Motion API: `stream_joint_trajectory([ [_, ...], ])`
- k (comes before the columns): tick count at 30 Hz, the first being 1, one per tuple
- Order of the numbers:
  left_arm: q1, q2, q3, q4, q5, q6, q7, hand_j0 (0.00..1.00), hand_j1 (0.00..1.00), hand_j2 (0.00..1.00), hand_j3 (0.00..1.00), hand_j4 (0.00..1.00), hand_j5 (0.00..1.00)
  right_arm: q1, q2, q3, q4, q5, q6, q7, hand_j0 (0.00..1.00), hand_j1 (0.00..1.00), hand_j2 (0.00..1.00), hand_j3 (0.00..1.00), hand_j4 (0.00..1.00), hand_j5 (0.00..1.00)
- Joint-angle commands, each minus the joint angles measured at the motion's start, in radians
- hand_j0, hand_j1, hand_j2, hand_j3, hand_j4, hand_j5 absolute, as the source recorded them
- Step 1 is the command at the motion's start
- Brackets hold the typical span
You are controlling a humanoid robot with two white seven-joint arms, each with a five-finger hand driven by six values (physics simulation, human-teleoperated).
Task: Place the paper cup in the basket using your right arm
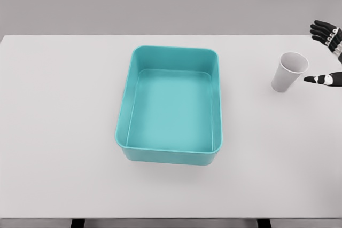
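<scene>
- At the centre of the frame, a teal plastic basket (124, 126) sits on a white table (59, 132), its long sides running toward the top and bottom of the picture.
- Inside the basket only its smooth teal floor shows; nothing lies in it.
- Toward the right of the frame, a white paper cup (289, 72) stands on the table, well apart from the basket, its open mouth up and leaning slightly toward the right edge.
- Nothing can be seen inside the cup beyond its pale inner wall.
- At the far right edge, the right hand (327, 57) reaches in, black with light grey bands; its arm is mostly cut off by the frame.
- Its fingers (322, 29) are spread in the upper right corner, above the cup, while the thumb (320, 79) points left just beside the cup's rim; the hand grips nothing, and a narrow gap separates thumb and cup.
- No brand, label or writing can be read on the basket, the cup or the table.
</scene>
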Motion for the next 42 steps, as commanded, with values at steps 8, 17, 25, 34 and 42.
stream_joint_trajectory([
  [8, 0.0, 0.0, 0.0, 0.0, 0.0, 0.0, 0.0, 1.0, 1.0, 1.0, 1.0, 1.0, 1.0, -0.009, 0.085, 0.004, 0.133, 0.109, -0.014, -0.001, 1.0, 1.0, 1.0, 1.0, 1.0, 1.0],
  [17, 0.0, 0.0, 0.0, 0.0, 0.0, 0.0, 0.0, 1.0, 1.0, 1.0, 1.0, 1.0, 1.0, -0.044, 0.142, 0.021, 0.239, 0.178, -0.022, -0.001, 1.0, 1.0, 1.0, 1.0, 1.0, 1.0],
  [25, 0.0, 0.0, 0.0, 0.0, 0.0, 0.0, 0.0, 1.0, 1.0, 1.0, 1.0, 1.0, 1.0, -0.121, 0.19, 0.07, 0.312, 0.187, -0.022, -0.001, 1.0, 1.0, 1.0, 1.0, 1.0, 1.0],
  [34, 0.0, 0.0, 0.0, 0.0, 0.0, 0.0, 0.0, 1.0, 1.0, 1.0, 1.0, 1.0, 1.0, -0.147, 0.211, 0.102, 0.358, 0.195, -0.022, -0.001, 1.0, 1.0, 1.0, 1.0, 1.0, 1.0],
  [42, 0.0, 0.0, 0.0, 0.0, 0.0, 0.0, 0.0, 1.0, 1.0, 1.0, 1.0, 1.0, 1.0, -0.183, 0.237, 0.13, 0.384, 0.194, -0.022, -0.004, 1.0, 1.0, 1.0, 1.0, 1.0, 1.0],
])
